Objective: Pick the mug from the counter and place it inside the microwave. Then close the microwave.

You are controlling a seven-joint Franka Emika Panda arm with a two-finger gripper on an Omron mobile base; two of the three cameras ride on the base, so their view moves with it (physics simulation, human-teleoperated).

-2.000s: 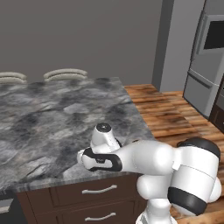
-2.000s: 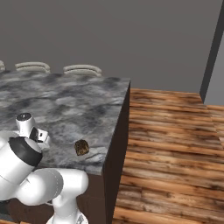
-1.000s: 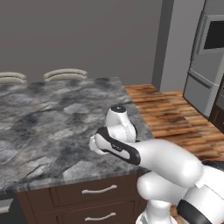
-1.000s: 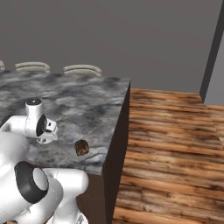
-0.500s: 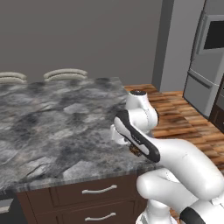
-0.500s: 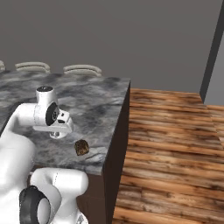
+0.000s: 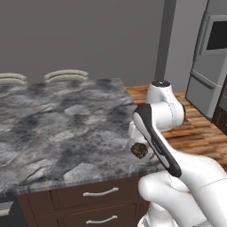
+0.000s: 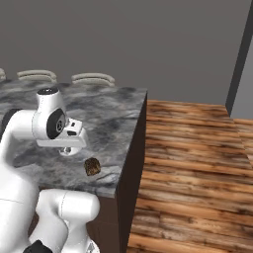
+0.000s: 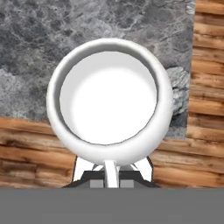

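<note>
The mug (image 9: 109, 103) hangs from the gripper (image 9: 111, 168), mouth toward the hand camera, its white hollow open and round. The fingers pinch its handle at 6 o'clock in the hand view, one pad on each side as far as can be told. Behind the mug in that view lie the counter (image 9: 52, 48) from 9 to 1 o'clock and the wood floor (image 9: 210, 87) from 2 round to 8 o'clock.

In the left base view a sliver of the mug (image 7: 131, 131) peeks out at 9 o'clock of the forearm, above the counter's (image 7: 57, 128) right front corner. The brown lump (image 7: 139, 150) sits on the stone just beside it, at about 5 o'clock of the mug. In the right base view the lump (image 8: 92, 166) lies at 5 o'clock of the wrist, near the counter edge.

Chair backs (image 7: 66, 75) stand beyond the far edge at 11 o'clock. Steel appliances (image 7: 208, 66) stand at 2 o'clock in the left base view, well apart across the floor.
</note>
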